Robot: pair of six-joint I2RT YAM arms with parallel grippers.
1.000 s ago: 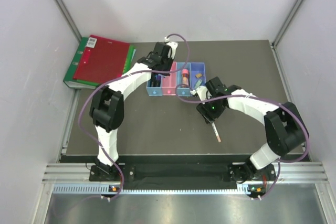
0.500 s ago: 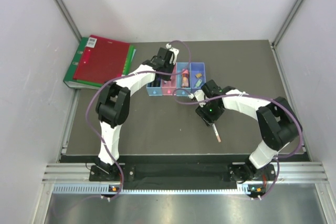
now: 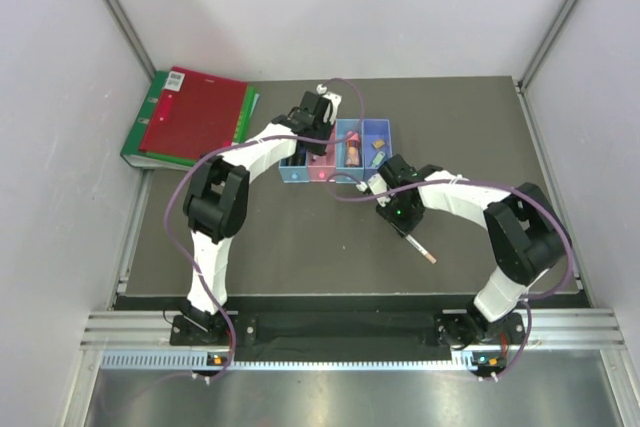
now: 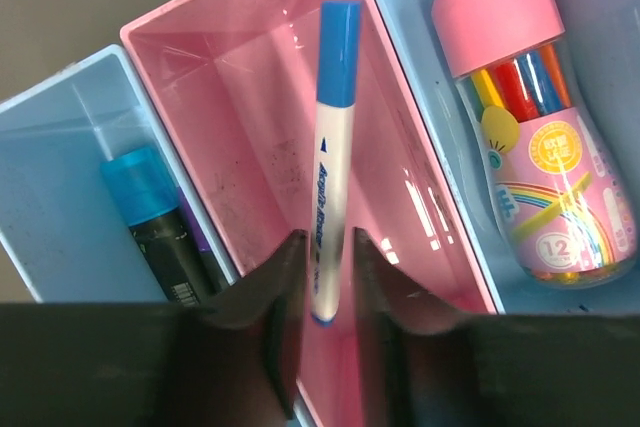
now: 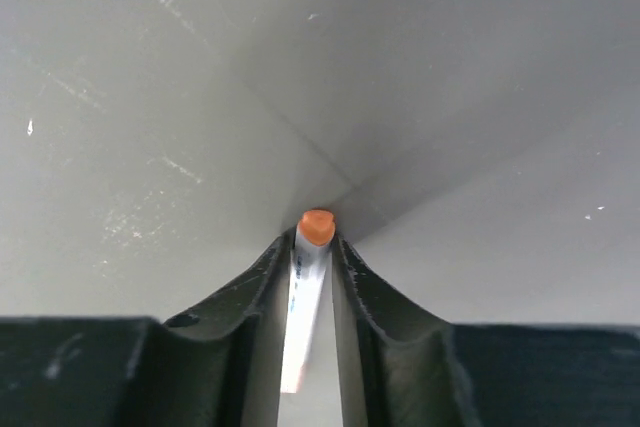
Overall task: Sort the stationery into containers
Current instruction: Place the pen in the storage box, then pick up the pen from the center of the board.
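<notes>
Jaws of the left gripper (image 4: 325, 247) are opening around the plain end of the white blue-capped pen (image 4: 332, 137), its cap pointing into the pink bin (image 4: 230, 117); jaws of the right gripper (image 5: 313, 242) are clamped narrowly on the thin pinkish pen (image 5: 303, 317), near the bins over the dark surface (image 3: 300, 247); contact with it cannot be told.

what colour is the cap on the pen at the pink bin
The pen has a blue cap, clearest in the left wrist view.
</notes>
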